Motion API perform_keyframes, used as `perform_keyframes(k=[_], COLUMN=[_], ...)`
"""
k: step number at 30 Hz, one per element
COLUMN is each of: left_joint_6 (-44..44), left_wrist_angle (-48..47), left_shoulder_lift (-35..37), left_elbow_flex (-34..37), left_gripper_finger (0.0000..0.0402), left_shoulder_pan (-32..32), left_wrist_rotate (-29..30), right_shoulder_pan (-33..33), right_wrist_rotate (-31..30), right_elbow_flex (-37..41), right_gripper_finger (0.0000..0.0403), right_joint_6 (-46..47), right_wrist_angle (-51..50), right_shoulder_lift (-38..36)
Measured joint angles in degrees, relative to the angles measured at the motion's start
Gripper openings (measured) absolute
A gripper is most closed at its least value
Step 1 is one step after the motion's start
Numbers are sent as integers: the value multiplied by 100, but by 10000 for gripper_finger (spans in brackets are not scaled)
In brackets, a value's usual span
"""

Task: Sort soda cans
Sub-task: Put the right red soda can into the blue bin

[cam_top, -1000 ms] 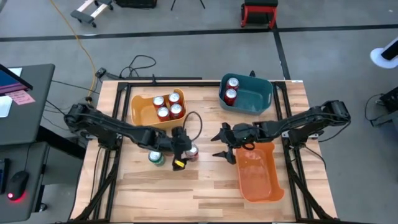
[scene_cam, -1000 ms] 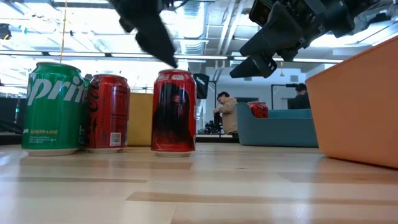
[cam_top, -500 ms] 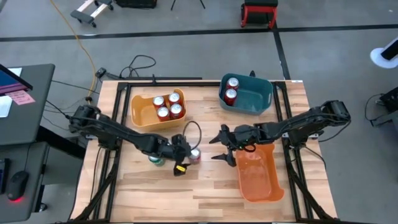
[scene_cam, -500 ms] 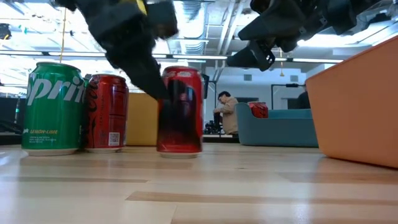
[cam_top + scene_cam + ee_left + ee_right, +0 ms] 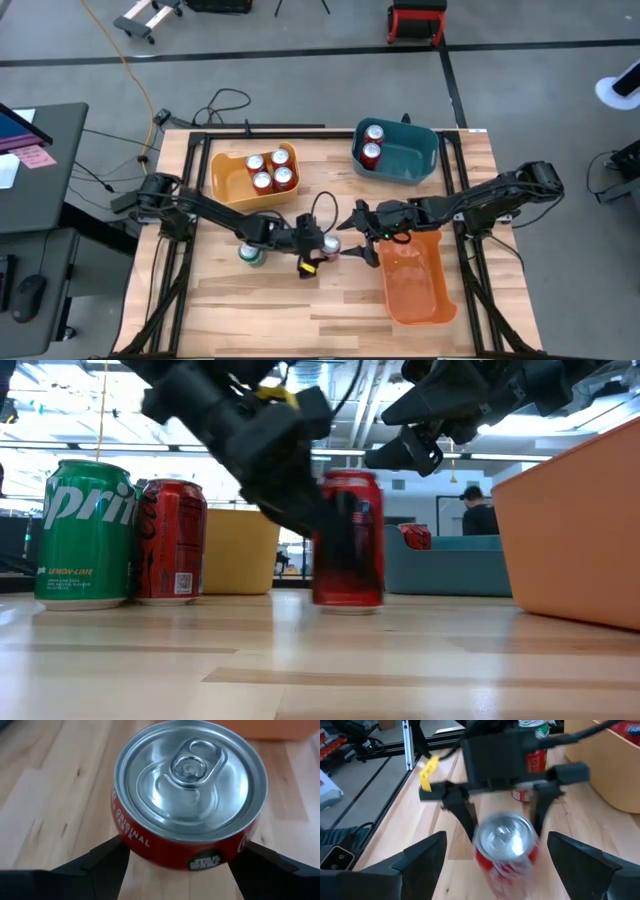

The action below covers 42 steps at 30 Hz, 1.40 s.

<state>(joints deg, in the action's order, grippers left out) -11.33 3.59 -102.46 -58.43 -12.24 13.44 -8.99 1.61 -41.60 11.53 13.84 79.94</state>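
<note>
My left gripper (image 5: pixel 324 246) is shut on a red soda can (image 5: pixel 332 243) near the table's middle. In the low view this can (image 5: pixel 348 540) stands upright. My right gripper (image 5: pixel 356 234) hovers open just right of it and higher (image 5: pixel 425 422); its wrist view shows the can (image 5: pixel 507 845) between and beyond its spread fingers, untouched. A green can (image 5: pixel 85 532) and a second red can (image 5: pixel 170 540) stand on their bases on the table's left side. The yellow bin (image 5: pixel 228 180) holds several red cans and the teal bin (image 5: pixel 410 160) holds two. My left gripper pinches the red can's side wall just below its top rim (image 5: pixel 135 837), one finger (image 5: pixel 102 857) on each side. The fingers come slanting down from the table's left. The can is upright, its base at table level; whether it is lifted I cannot tell.
An orange bin (image 5: pixel 418 285) with nothing showing in it lies on the table's right, close behind my right gripper. The yellow bin sits far left and the teal bin far right. Bare wood stretches along the near edge (image 5: pixel 300 315). People stand in the room beyond.
My left gripper came down beside the lone red can, took hold of it and moved it toward the table's right, closer to my right gripper. The can stayed upright. The green can and the other red can kept their places.
</note>
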Motion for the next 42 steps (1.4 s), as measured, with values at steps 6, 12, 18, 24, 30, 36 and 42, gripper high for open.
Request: perform_keyframes(k=[6,12,18,24,30,36,42], left_joint_6=[69,214,214,250,255,255,21], left_wrist_angle=[-35,118,12,48,-140,-909,-1310], left_shoulder_lift=[-190,-240,-280,-266,-233,77,16], left_elbow_flex=[-291,-524,-585,-602,-600,-689,-844], left_gripper_finger=[302,301,301,301,301,301,301], left_shoulder_pan=[88,195,350,353,348,337,366], left_wrist_rotate=[33,259,274,297,297,80,-747], right_shoulder_pan=[9,169,502,783,884,911,911], right_wrist_rotate=[-1,-18,-28,-24,603,649,651], right_elbow_flex=[0,0,0,0,0,0,-104], right_gripper_finger=[368,368,368,368,368,368,368], right_joint_6=[24,4,-75,-138,-491,-1145,-1444], right_wrist_angle=[-169,-382,-793,-1433,-1755,-1788,-1823], right_shoulder_lift=[0,2,2,2,2,-8,-9])
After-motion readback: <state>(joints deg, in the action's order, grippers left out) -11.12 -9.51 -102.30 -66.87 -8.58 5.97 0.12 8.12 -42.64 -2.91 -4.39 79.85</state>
